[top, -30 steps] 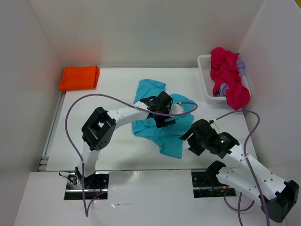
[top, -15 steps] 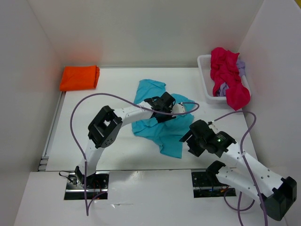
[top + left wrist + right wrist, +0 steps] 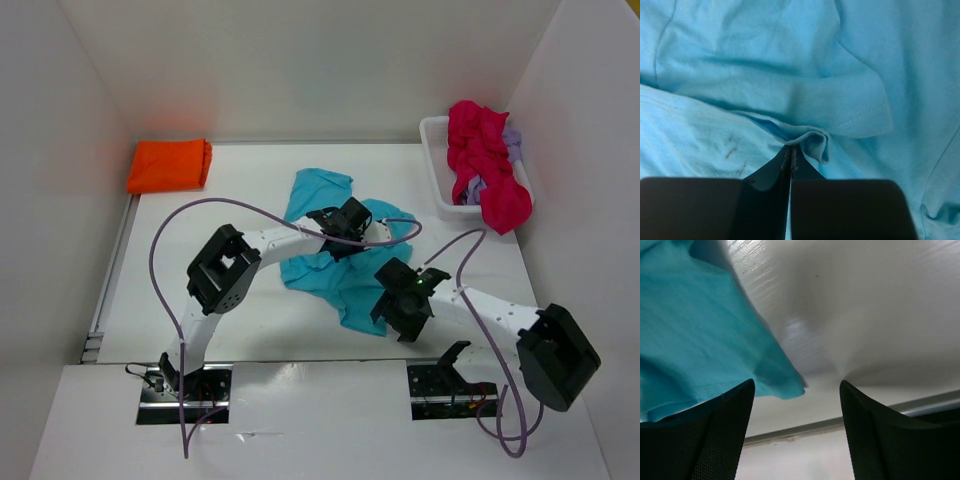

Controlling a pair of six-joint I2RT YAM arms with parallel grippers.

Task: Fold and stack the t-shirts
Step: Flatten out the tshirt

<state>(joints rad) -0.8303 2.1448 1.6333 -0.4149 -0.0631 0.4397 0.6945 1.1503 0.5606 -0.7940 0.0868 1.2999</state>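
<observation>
Right gripper swung in, jaws apart; left gripper now pinches turquoise cloth t-shirt.
White plastic mesh basket: magenta-red shirt, pale lavender shirt (orange folded shirt far-left).

The orange t-shirt lies folded into a flat rectangle at the table's far left corner. The turquoise t-shirt sprawls unfolded and rumpled around the table's middle, with a small ridge of cloth raised. The magenta-red t-shirt is heaped in the basket by the far right corner, spilling over its near rim. The pale lavender t-shirt peeks out behind it.
</observation>
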